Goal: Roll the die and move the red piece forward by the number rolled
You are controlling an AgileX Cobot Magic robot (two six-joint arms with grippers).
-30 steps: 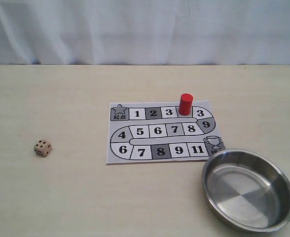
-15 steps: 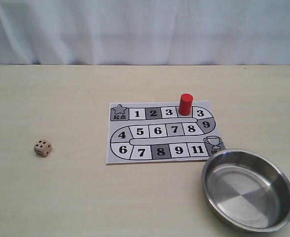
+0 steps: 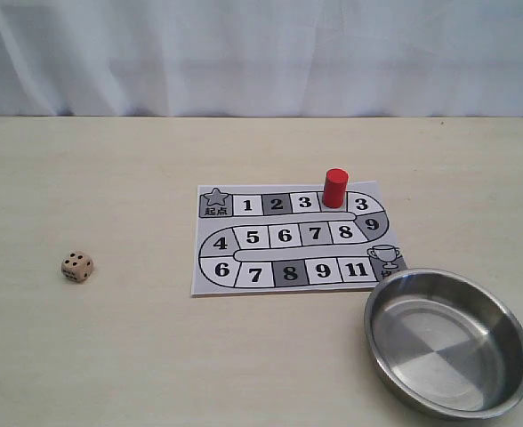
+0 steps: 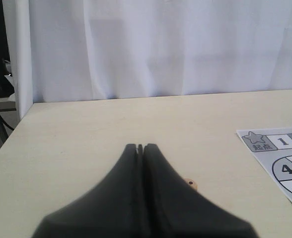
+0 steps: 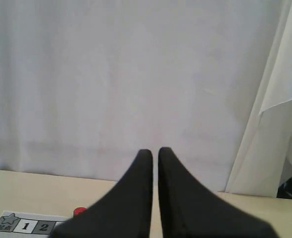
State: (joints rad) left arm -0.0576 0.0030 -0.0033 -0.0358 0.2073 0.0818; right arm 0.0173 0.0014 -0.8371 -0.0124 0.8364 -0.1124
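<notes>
The beige die [image 3: 77, 266] rests on the table well left of the paper game board [image 3: 253, 237], several pips on its top face. Upright in the board's top row, the red piece [image 3: 334, 188] stands on the square between the two squares marked 3. No arm shows in the exterior view. In the left wrist view my left gripper [image 4: 140, 147] is shut and empty above the table, and a corner of the die [image 4: 190, 184] peeks out beside its fingers. My right gripper [image 5: 155, 151] is shut with a thin slit, empty; the red piece [image 5: 79, 211] is partly hidden behind it.
A round steel bowl [image 3: 448, 342] sits at the front right, its rim touching the board's near right corner. A white curtain [image 3: 261, 53] hangs behind the table's far edge. The board's star corner [image 4: 280, 158] shows in the left wrist view.
</notes>
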